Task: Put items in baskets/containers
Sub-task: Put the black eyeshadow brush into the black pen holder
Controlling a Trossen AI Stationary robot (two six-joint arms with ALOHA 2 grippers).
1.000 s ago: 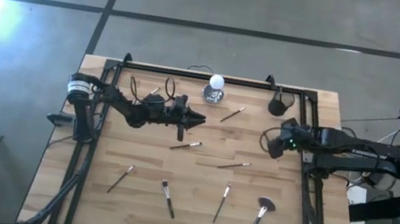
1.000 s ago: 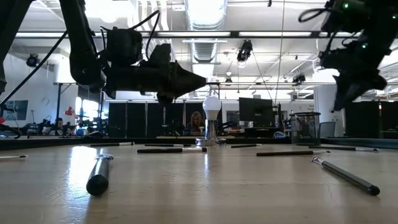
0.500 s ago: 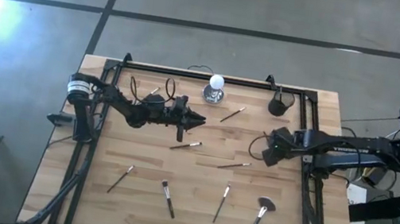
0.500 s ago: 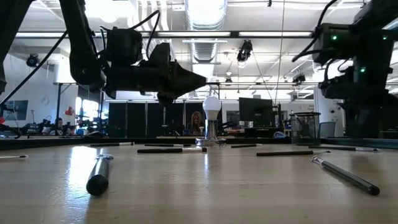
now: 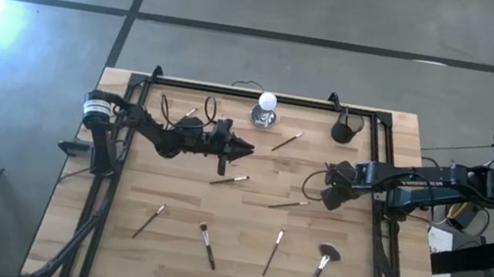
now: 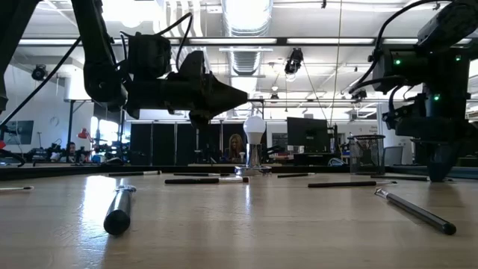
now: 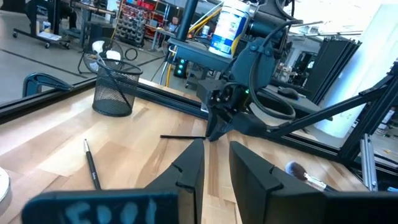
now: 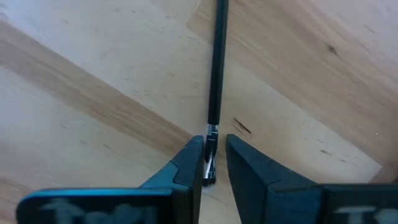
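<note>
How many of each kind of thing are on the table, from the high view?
Slim straight makeup brushes, tan-wood or black handles: 7 (one partly under the left arm's cables)
Makeup brush with wide fan-shaped head: 1
Small black cylindrical mesh cup: 1
Shiny silver object topped with a white ball: 1
Total: 10

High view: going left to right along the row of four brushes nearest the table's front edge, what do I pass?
Slanted slim brush → dark-handled brush with a pale head → slim brush pointing toward the front edge → fan brush.
</note>
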